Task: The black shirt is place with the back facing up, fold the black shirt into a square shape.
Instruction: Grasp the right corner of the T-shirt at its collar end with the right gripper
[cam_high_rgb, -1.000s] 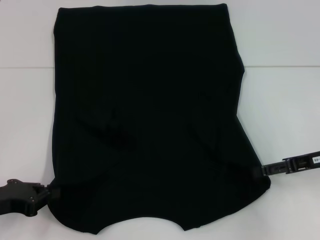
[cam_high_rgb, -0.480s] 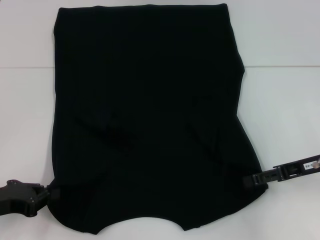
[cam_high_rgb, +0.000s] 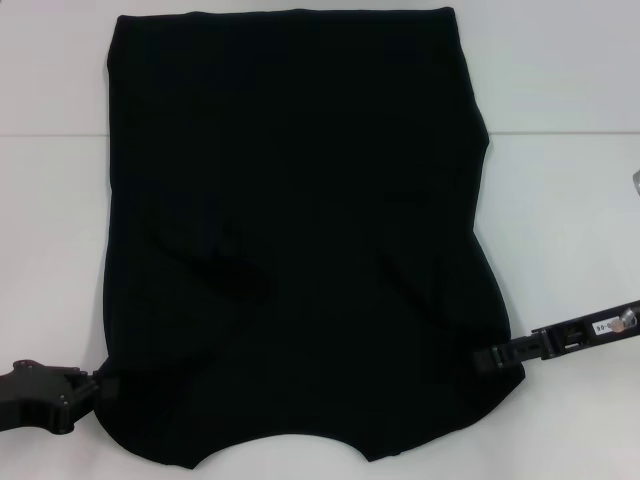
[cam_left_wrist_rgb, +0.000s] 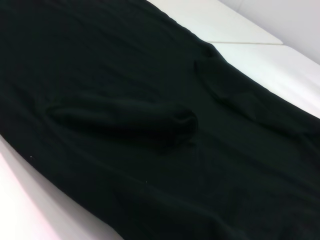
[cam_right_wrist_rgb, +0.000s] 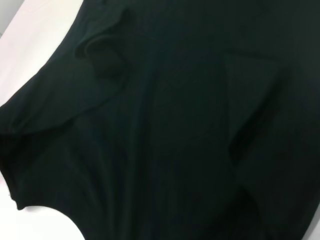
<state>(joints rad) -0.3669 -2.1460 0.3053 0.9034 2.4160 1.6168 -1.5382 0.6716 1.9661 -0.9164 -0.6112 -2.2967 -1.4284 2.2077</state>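
The black shirt (cam_high_rgb: 300, 230) lies flat on the white table, plain side up, with its neckline curve at the near edge and both sleeves folded inward as raised ridges (cam_left_wrist_rgb: 150, 120). My left gripper (cam_high_rgb: 103, 384) sits at the shirt's near-left edge, its tip against the fabric. From the right, my right gripper (cam_high_rgb: 490, 358) reaches in, its tip over the shirt's near-right edge. Both wrist views show only black cloth (cam_right_wrist_rgb: 175, 125) and a strip of table.
White table (cam_high_rgb: 570, 220) surrounds the shirt on both sides, with a seam line running across it in the upper third. A small grey object (cam_high_rgb: 636, 180) shows at the right border.
My right gripper has moved left, onto the shirt's near-right edge, and that edge has shifted inward with it. The left gripper has stayed put.
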